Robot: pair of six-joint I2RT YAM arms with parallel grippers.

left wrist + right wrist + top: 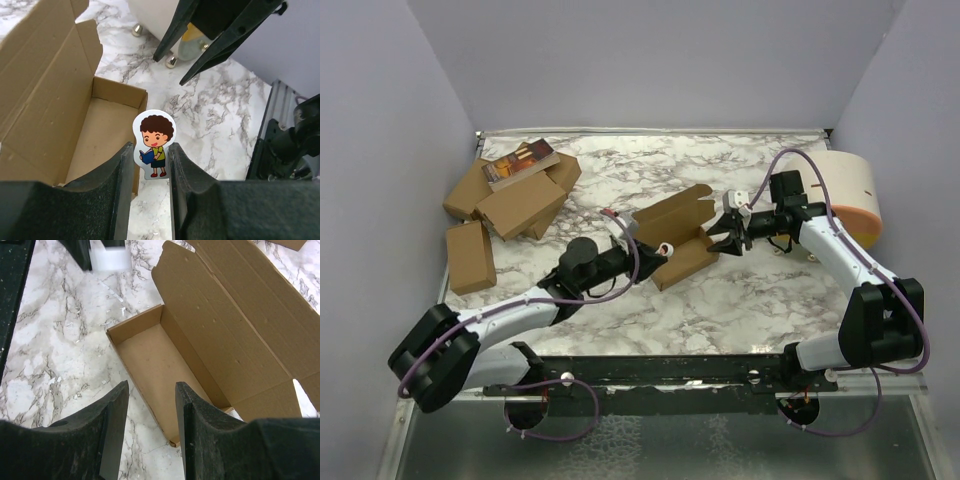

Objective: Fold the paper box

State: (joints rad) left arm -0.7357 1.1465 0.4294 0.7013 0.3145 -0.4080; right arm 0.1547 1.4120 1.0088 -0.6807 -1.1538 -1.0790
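Left tool point(151, 155) pinches a cartoon-boy cutout point(153, 136) beside the open paper box point(682, 238) mid-bench point(740, 300); right tool point(150, 395) gapes, released, over its right end. Carton heap point(515, 200) far left, white cylinder point(845, 185) far right.

Our left arm point(520, 312) lies low and stretched toward the paper box point(672, 215). Our left gripper point(151, 149) is at the left end of the box, and its two fingers are pressed on a small cutout of a cartoon boy point(154, 134). Our right arm point(840, 250) comes bent from the right side of the box. Our right gripper point(150, 387) hangs over the box's right end, pointing mostly sideways, with its jaws apart and nothing held between them.
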